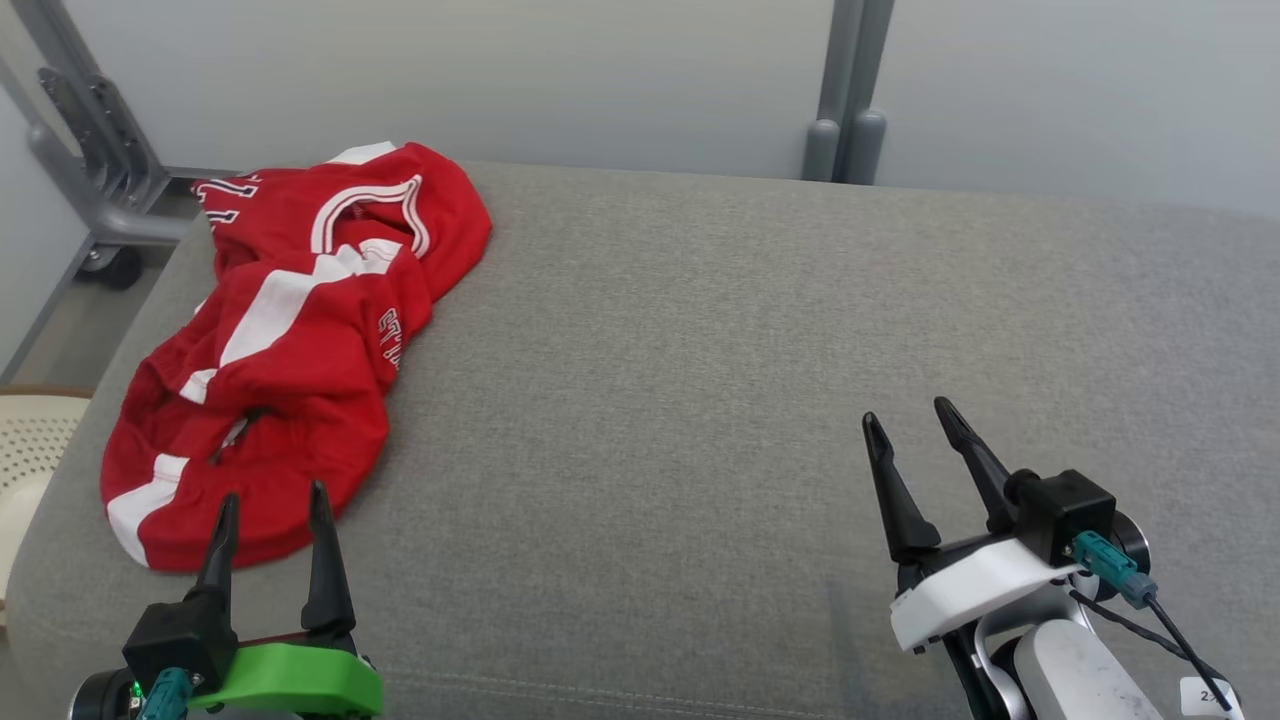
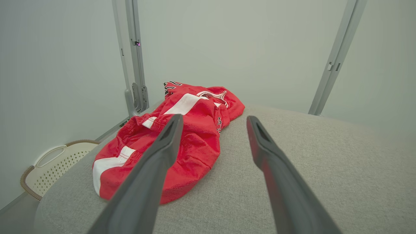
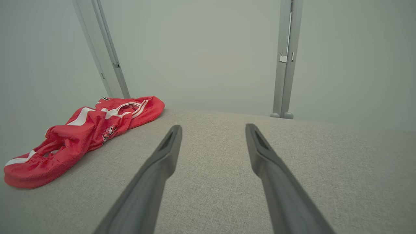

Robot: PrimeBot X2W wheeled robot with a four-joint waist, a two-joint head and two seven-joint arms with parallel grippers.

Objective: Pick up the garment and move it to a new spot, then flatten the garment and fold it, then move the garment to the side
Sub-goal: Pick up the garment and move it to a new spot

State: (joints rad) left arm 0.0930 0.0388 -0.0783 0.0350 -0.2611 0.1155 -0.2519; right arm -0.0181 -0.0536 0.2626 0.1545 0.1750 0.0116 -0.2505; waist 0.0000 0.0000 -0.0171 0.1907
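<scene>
A red garment [image 1: 300,340] with white stripes and lettering lies crumpled at the left side of the grey padded surface [image 1: 760,360]. It also appears in the left wrist view as the garment [image 2: 188,136] and far left in the right wrist view as the garment [image 3: 81,130]. My left gripper [image 1: 272,505] stands open at the lower left, its fingertips over the garment's near edge, nothing between them. My right gripper [image 1: 910,420] is open at the lower right, well away from the cloth, above bare surface.
A cream perforated basket [image 1: 30,450] sits on the floor beside the surface's left edge, seen as the basket [image 2: 52,165] in the left wrist view. Grey metal frame posts [image 1: 850,90] and a wheeled stand [image 1: 100,170] rise behind. Bare grey surface spreads across the middle and right.
</scene>
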